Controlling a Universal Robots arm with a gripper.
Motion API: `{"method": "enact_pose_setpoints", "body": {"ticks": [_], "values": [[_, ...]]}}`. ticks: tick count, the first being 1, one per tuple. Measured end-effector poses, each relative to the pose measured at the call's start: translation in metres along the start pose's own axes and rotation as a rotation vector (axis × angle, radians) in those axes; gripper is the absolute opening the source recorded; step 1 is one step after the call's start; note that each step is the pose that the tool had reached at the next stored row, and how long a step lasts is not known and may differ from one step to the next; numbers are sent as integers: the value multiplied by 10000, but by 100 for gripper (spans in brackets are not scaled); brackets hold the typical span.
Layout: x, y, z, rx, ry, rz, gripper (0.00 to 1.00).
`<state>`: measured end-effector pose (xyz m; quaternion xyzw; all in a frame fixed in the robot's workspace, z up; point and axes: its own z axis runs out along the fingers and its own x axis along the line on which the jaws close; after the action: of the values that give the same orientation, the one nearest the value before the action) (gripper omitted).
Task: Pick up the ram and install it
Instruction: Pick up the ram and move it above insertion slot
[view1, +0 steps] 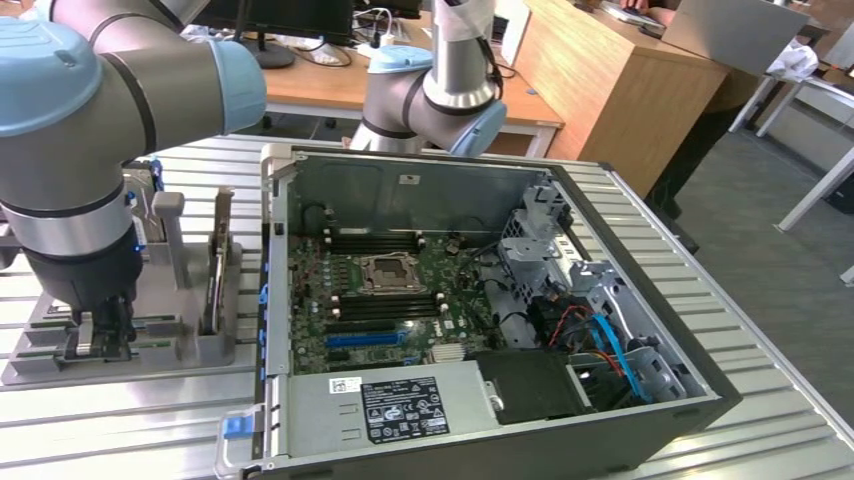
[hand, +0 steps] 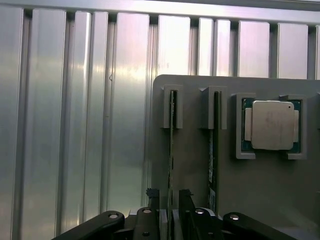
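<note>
Ram (hand: 172, 135) stands on edge in its slot of the grey holder (hand: 260, 190), which sits to the ext. view's left of the open PC case (view1: 400, 175). Not lifted yet.

Gripper (hand: 169, 202) is low over it, jaws wide, one finger each side, no clamp seen.

Status, est.: approach done. Grasp, carry and seating in board slots (view1: 380, 238) all left.

Room: 2nd stick (hand: 212, 150) just beside, CPU (hand: 272, 125) further off. Slot walls tight. Case walls ring the board.

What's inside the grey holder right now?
One ram stick stands on edge in a slot, a second stick beside it; a silver processor chip lies in the pocket. The gripper hides the sticks' near ends.
</note>
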<state>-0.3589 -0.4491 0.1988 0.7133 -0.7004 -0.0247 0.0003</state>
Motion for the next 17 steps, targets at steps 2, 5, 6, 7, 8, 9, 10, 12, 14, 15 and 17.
{"method": "enact_pose_setpoints", "body": {"ticks": [2,5,6,7,8,9,10,12,14,15,17], "values": [[-3,0,1,2,0,-1,30],[-3,0,0,0,0,0,30],[-3,0,0,0,0,0,30],[-3,0,0,0,0,0,30],[-3,0,0,0,0,0,30],[-3,0,0,0,1,0,30],[-3,0,0,0,0,0,30],[-3,0,0,0,0,-1,30],[-3,0,0,0,0,0,28],[-3,0,0,0,0,0,28],[-3,0,0,0,1,0,22]]}}
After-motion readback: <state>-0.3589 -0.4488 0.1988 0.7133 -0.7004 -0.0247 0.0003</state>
